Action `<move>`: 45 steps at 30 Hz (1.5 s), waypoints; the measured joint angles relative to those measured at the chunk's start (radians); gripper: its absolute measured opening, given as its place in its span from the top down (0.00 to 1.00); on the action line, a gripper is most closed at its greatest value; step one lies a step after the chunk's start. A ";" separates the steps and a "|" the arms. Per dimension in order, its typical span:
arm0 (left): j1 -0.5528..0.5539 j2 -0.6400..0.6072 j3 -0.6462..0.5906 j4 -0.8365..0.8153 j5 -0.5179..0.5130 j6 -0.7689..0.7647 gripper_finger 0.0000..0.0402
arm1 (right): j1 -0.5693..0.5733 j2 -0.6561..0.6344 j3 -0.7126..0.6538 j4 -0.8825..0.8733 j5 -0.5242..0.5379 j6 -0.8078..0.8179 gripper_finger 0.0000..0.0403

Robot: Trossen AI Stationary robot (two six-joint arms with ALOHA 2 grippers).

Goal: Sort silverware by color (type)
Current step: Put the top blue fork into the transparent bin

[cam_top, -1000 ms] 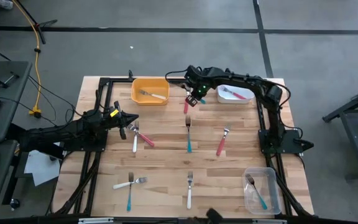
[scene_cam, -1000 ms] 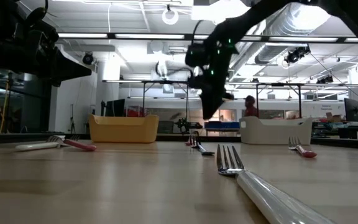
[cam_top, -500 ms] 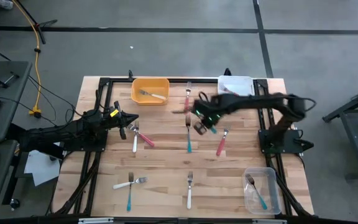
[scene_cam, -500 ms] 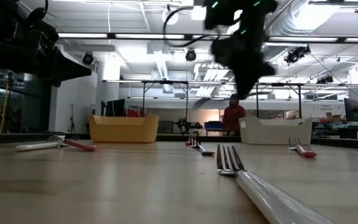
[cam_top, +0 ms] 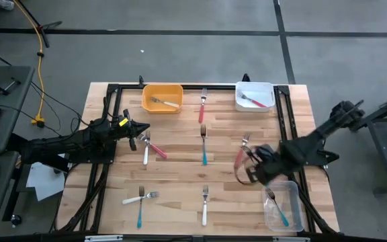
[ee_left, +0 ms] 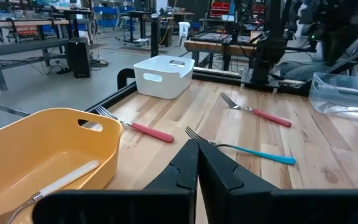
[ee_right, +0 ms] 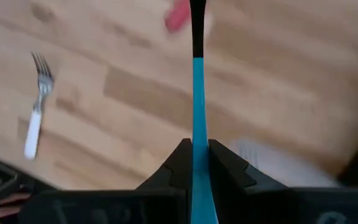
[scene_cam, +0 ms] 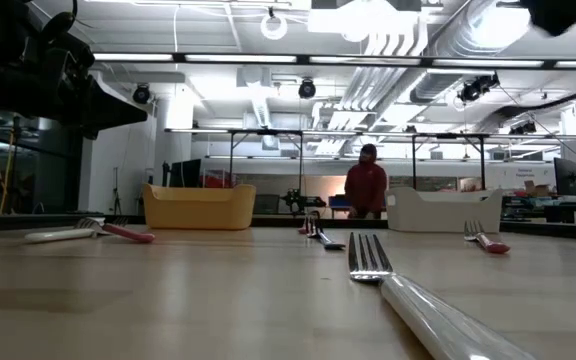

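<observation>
— While the right gripper [cam_top: 252, 169] hangs by the clear bin [cam_top: 282, 207], what's held?
— Fingers pinched on a teal-handled fork [ee_right: 197, 93]. Left gripper [ee_left: 197, 163] closed, empty, beside the yellow bin [cam_top: 162, 98].

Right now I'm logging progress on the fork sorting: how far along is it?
Done: one white-handled fork in the yellow bin, one red-handled fork in the white bin, one teal-handled fork in the clear bin. In hand: the right gripper holds a teal-handled fork near the clear bin. Left: about nine forks on the wooden table; the left gripper waits shut.
</observation>
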 joint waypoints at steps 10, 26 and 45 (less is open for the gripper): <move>0.000 0.000 0.000 0.000 0.000 0.001 1.00 | 0.363 0.043 0.000 0.020 -0.063 0.409 0.93; 0.000 0.000 0.000 0.000 0.000 0.001 1.00 | 0.465 0.207 0.183 0.048 -0.179 0.427 0.93; 0.000 0.000 0.000 0.000 0.000 0.000 1.00 | 0.529 0.454 0.336 -0.127 -0.264 0.444 0.93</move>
